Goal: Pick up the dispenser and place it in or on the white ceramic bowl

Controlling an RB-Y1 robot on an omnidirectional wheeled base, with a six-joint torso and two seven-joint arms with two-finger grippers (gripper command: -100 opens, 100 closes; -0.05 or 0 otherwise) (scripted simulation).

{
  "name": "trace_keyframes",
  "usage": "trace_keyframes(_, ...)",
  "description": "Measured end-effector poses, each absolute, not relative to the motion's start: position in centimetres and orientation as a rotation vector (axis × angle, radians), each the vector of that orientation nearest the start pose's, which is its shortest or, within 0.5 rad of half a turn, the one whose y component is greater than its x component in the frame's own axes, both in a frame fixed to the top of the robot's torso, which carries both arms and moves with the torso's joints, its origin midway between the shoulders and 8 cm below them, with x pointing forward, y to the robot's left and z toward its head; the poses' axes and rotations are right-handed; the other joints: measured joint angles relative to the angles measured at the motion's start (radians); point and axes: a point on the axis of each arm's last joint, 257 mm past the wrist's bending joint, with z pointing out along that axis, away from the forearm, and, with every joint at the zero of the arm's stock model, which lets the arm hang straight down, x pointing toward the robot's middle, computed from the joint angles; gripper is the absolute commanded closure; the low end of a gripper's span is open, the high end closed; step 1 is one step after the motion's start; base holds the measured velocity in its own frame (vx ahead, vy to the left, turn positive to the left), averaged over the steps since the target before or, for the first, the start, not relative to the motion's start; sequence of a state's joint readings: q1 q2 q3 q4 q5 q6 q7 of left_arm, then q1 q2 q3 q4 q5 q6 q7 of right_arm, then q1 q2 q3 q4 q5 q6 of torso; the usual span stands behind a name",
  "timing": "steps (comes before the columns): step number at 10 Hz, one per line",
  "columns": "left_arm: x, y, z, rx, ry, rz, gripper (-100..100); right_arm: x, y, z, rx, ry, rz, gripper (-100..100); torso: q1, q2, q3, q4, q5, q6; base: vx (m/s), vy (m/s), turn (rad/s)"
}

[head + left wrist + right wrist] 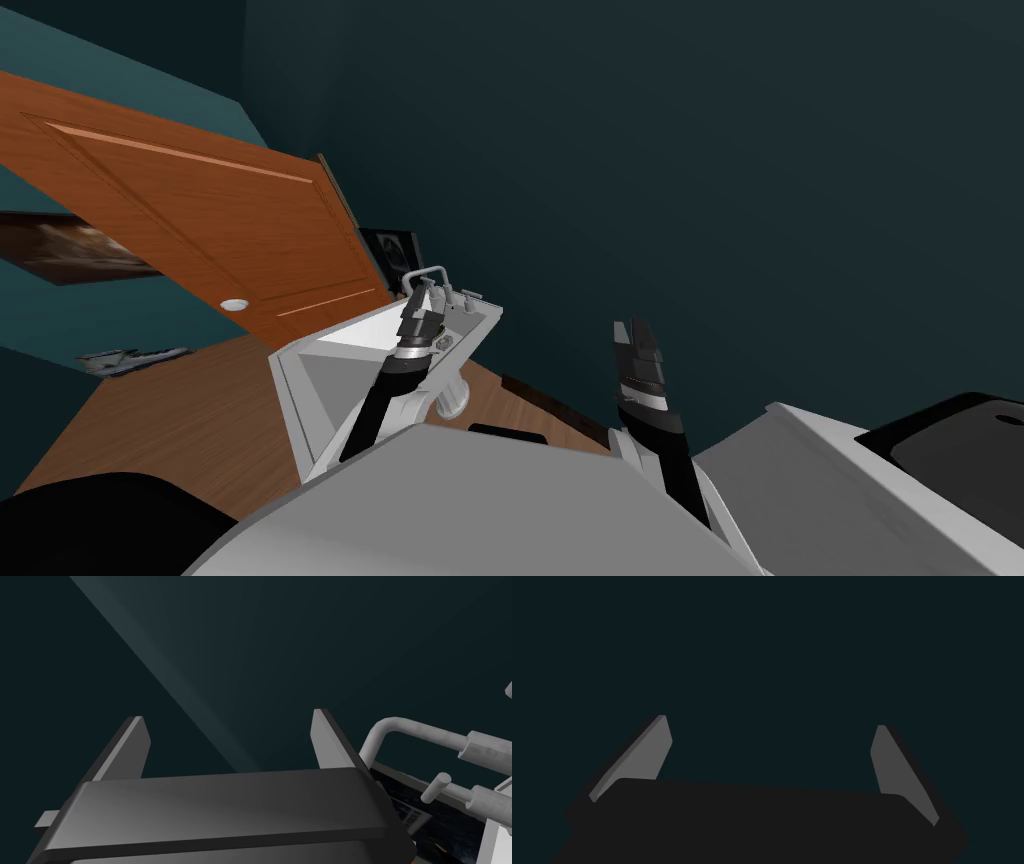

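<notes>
My left claw (229, 716) is a dark grey box with rounded edges, a soft sheen and a black groove along its front. Two thin, light grey fingers (131, 746) rise from its ends, flat slabs with slanted tips and darker outer sides. My right claw (771, 721) is the same build, its box near black, its blades tapering to blunt points. From the head, my left forearm (372, 412) is a black tube with a pale ring at the wrist. My right forearm (675, 455) is black and ribbed, with a white band.
</notes>
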State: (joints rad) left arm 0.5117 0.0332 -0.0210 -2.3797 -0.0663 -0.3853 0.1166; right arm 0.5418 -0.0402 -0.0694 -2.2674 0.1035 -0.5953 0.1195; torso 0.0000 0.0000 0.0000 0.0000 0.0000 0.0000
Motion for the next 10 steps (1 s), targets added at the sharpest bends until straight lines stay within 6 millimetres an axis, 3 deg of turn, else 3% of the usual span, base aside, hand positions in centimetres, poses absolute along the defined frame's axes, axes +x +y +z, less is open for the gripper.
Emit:
trace_keyframes(6, 33.9, 25.6, 3.5, -0.586, 0.757, -1.375, -100, 32.7, -28.4, 2.3, 0.466, 0.702, 1.060, 0, 0.006, -0.003, -0.002, -0.001, 0.001, 0.000, 0.034, 0.084, -0.039)
trace_keyframes(10, 33.3, 25.8, 1.9, -0.539, 0.842, -1.348, -100, 32.7, -28.4, 2.3, 0.466, 0.702, 1.060, 0, 0.008, -0.003, -0.002, -0.001, 0.002, 0.000, 0.049, 0.106, -0.073)
